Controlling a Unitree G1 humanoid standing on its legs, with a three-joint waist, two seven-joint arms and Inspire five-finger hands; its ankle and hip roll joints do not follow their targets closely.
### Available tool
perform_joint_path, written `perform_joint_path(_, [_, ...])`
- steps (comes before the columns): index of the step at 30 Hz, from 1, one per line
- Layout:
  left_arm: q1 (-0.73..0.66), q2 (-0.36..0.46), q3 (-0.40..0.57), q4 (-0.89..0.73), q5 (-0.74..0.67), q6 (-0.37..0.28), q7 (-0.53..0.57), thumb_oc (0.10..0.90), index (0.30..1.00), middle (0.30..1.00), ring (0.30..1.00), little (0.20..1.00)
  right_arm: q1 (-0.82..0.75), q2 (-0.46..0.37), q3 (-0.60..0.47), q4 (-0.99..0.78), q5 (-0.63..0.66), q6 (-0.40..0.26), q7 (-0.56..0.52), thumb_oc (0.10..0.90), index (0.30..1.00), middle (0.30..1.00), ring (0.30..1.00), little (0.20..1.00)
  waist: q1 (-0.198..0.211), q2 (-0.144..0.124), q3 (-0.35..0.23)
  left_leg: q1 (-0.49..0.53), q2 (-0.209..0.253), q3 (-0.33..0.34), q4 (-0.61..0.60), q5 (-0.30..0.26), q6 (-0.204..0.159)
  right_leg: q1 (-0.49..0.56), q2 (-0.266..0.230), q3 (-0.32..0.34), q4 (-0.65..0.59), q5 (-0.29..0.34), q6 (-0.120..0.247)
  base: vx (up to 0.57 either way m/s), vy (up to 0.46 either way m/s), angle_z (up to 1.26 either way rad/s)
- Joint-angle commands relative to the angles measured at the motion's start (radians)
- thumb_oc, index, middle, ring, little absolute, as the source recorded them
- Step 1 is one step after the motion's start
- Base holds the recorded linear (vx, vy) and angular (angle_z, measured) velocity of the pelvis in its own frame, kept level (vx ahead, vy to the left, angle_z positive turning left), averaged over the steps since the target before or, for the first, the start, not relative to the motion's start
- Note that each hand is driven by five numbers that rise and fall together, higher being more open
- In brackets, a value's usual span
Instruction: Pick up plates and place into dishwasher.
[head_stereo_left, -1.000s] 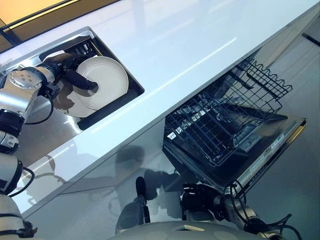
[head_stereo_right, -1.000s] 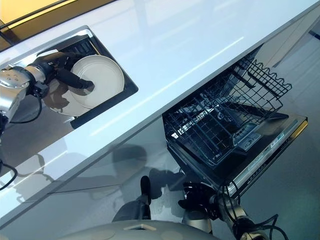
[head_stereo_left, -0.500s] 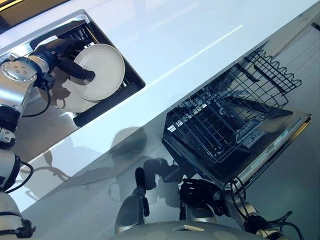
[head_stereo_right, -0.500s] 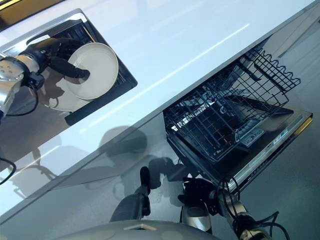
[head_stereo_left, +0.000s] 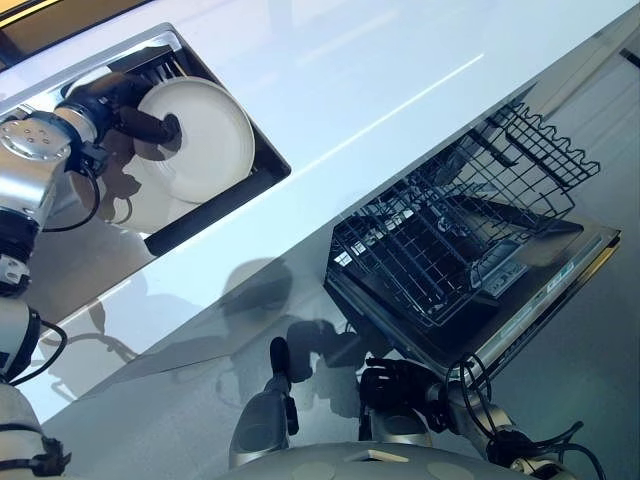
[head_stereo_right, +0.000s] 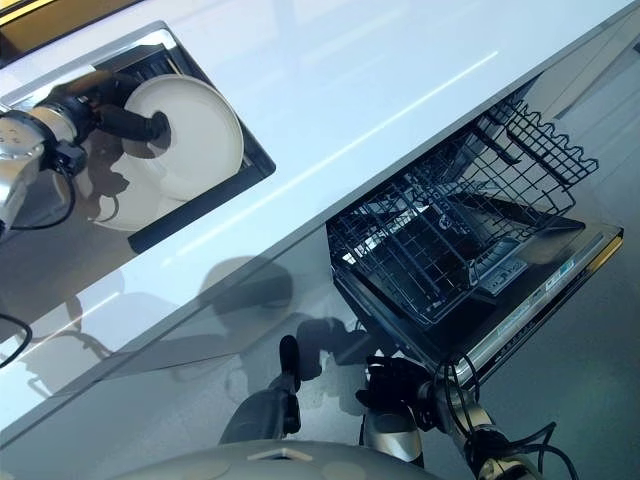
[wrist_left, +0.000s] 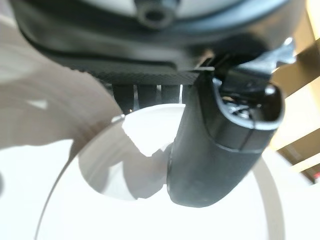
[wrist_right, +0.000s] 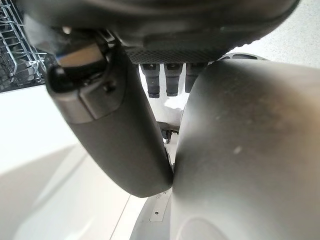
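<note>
A long white countertop (head_stereo_left: 380, 70) is seen running across the scene, with a steel sink (head_stereo_left: 60, 255) sunk into it at the robot's left. Below the counter's front edge a dishwasher door (head_stereo_left: 545, 300) lies folded down, and a dark wire rack (head_stereo_left: 440, 250) is drawn out over it; a second wire basket (head_stereo_left: 540, 150) is seen beyond, nearer the cabinet. Grey floor (head_stereo_left: 600, 370) shows beside the door.

A white plate (head_stereo_left: 205, 140) in the sink is being grasped by the left hand (head_stereo_left: 135, 122): the thumb (wrist_left: 220, 145) is pressed on the plate's face and the fingers are curled behind its rim, as the left wrist view shows. Another pale plate (head_stereo_left: 150, 212) lies in the basin beneath it.

Compared with a second ago, the upper plate has been tipped more upright and moved nearer the sink's far corner, so that more of the lower plate is uncovered. The dishwasher rack is unchanged.

The plate's rim stands just beside the sink's dark right wall (head_stereo_left: 215, 205). A broad bare stretch of counter lies between sink and dishwasher, and the rack is open from above.

The right hand (head_stereo_left: 395, 390) hangs low near the door's front edge, its fingers spread wide, holding nothing.
</note>
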Motion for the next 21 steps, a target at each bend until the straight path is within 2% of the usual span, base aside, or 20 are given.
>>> perform_joint_path(1, [-0.15,0.055,0.085,0.06,-0.034,-0.033,-0.004,0.1,0.3,0.3,0.3,0.2,0.11,0.007,0.033,-0.017,0.015,0.022,0.038,0.8,0.9,0.9,0.9,0.9,-0.009,0.03,-0.052,0.104,-0.07,0.038,0.008,-0.175,0.014,-0.114,-0.032,0.034,0.009,0.119,0.064,0.0,0.0,0.0])
perform_joint_path(10, [-0.145,0.065,0.09,0.068,-0.043,-0.03,-0.017,0.1,0.3,0.3,0.3,0.2,0.124,0.01,0.025,-0.01,0.008,0.023,0.043,0.8,0.9,0.9,0.9,0.9,-0.011,0.036,-0.084,0.118,-0.071,0.035,0.005,-0.179,0.008,-0.089,-0.028,0.033,-0.008,0.116,0.064,0.0,0.0,0.0])
perform_joint_path(15, [-0.163,0.069,0.081,0.068,-0.044,-0.031,0.009,0.1,0.3,0.3,0.3,0.2,0.127,0.01,0.026,-0.006,0.012,-0.017,0.036,0.8,0.9,0.9,0.9,0.9,-0.009,0.041,-0.111,0.132,-0.071,0.03,0.005,-0.183,0.003,-0.068,-0.027,0.031,-0.015,0.109,0.063,0.0,-0.006,0.0])
perform_joint_path(18, [-0.179,0.075,0.07,0.058,-0.015,-0.072,0.062,0.1,0.3,0.3,0.3,0.2,0.127,0.01,0.017,-0.05,0.065,-0.028,0.016,0.8,0.9,0.9,0.9,0.9,-0.008,0.044,-0.131,0.143,-0.072,0.027,0.005,-0.187,0.0,-0.053,-0.026,0.028,-0.017,0.105,0.062,0.0,-0.036,0.01])
perform_joint_path(21, [-0.171,0.09,0.078,0.025,0.016,-0.104,0.147,0.1,0.3,0.3,0.3,0.2,0.135,-0.006,0.002,-0.153,0.121,-0.005,0.02,0.8,0.9,0.9,0.9,0.9,-0.008,0.046,-0.14,0.157,-0.072,0.022,0.005,-0.188,-0.002,-0.038,-0.025,0.027,-0.016,0.103,0.06,0.0,-0.04,0.05])
